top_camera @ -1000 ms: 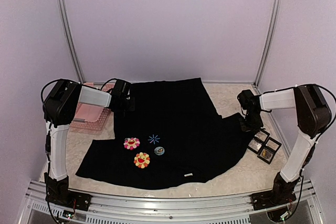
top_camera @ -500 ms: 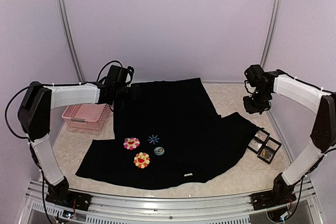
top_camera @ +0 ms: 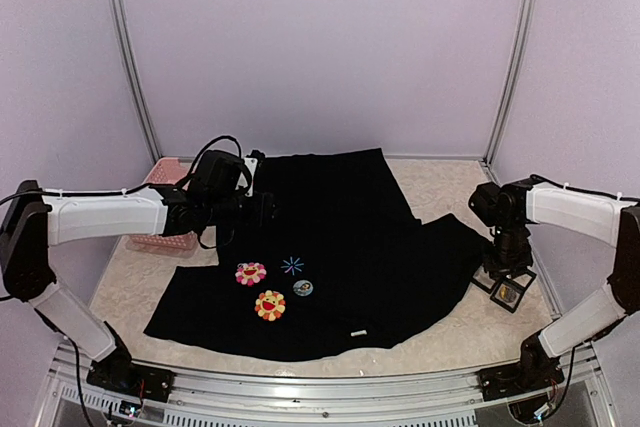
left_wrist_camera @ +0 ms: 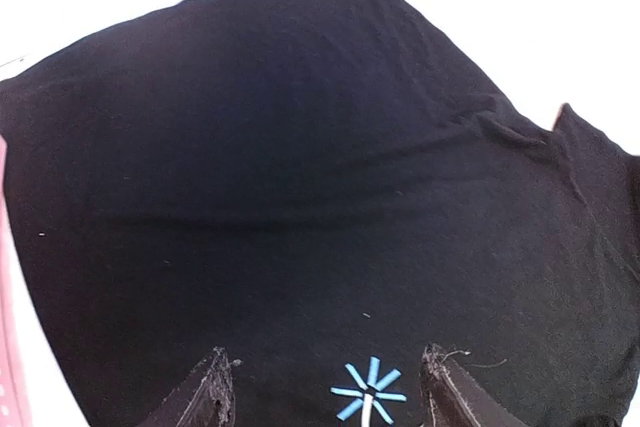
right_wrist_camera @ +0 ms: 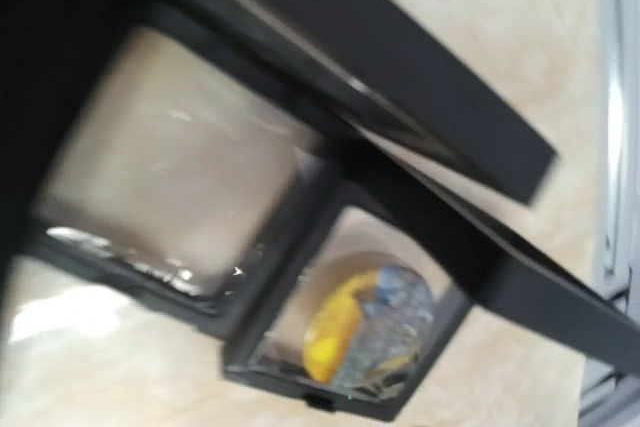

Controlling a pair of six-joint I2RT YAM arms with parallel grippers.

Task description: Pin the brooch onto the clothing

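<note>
The left gripper (left_wrist_camera: 326, 353) hangs over the black T-shirt (top_camera: 350, 217), jaws parted and empty, either side of the blue starburst (left_wrist_camera: 368, 393). The right gripper (top_camera: 498, 263) hovers above black display boxes (top_camera: 510, 294); I cannot tell whether it is open. The brooch (top_camera: 303, 288) lies on the shirt just below the starburst, beside the orange flower patch (top_camera: 270, 305). The left gripper should probably centre on the badge's rim and avoid bunching the cloth.

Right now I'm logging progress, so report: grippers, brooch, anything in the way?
Left gripper open, empty, above the clothing. Right gripper over the black frames, jaws unclear. Brooch lies on the clothing, nothing over it.
</note>
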